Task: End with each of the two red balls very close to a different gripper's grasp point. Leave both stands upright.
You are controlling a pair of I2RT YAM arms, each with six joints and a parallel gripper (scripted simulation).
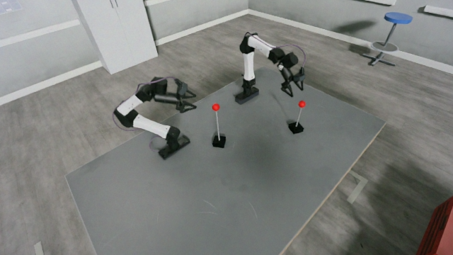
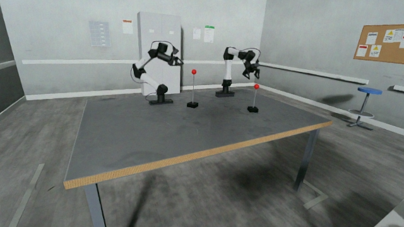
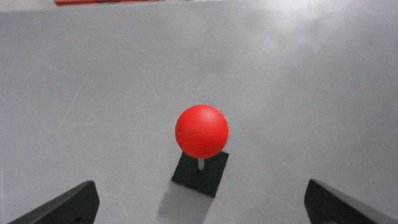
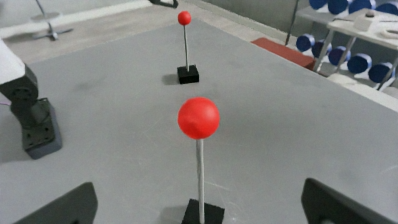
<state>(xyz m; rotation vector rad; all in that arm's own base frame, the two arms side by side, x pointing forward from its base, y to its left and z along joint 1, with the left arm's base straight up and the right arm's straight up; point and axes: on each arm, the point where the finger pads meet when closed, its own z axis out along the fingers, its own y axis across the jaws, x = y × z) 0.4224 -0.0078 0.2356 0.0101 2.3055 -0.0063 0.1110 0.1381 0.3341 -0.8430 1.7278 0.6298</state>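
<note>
We've got one red ball (image 1: 216, 107) (image 2: 194, 72) (image 4: 199, 118) atop the taller stand (image 1: 219, 142) (image 2: 192, 104) (image 4: 204, 214), near the right gripper (image 1: 195, 101) (image 2: 182, 63) (image 4: 199, 190): jaws apart, nothing between. Second ball (image 1: 301, 104) (image 2: 256, 86) (image 3: 201, 131) (image 4: 184, 18) tops the shorter stand (image 1: 296, 127) (image 2: 252, 109) (image 3: 200, 175) (image 4: 188, 75), just below our left gripper (image 1: 297, 93) (image 2: 252, 78) (image 3: 201, 190); also spread, holding nothing. Both stands upright on the grey table (image 1: 177, 195) (image 2: 189, 132) (image 3: 100, 100) (image 4: 125, 100). Blue stool (image 1: 398, 18) (image 2: 369, 91) well apart, on the floor.

two red balls (image 1: 216, 107) (image 1: 301, 104) (image 2: 194, 72) (image 2: 256, 86) (image 3: 201, 131) (image 4: 199, 118) (image 4: 184, 18), atop upright stands (image 1: 219, 142) (image 1: 296, 127) (image 2: 192, 104) (image 2: 252, 109) (image 3: 200, 172) (image 4: 201, 172) (image 4: 188, 74)
</note>
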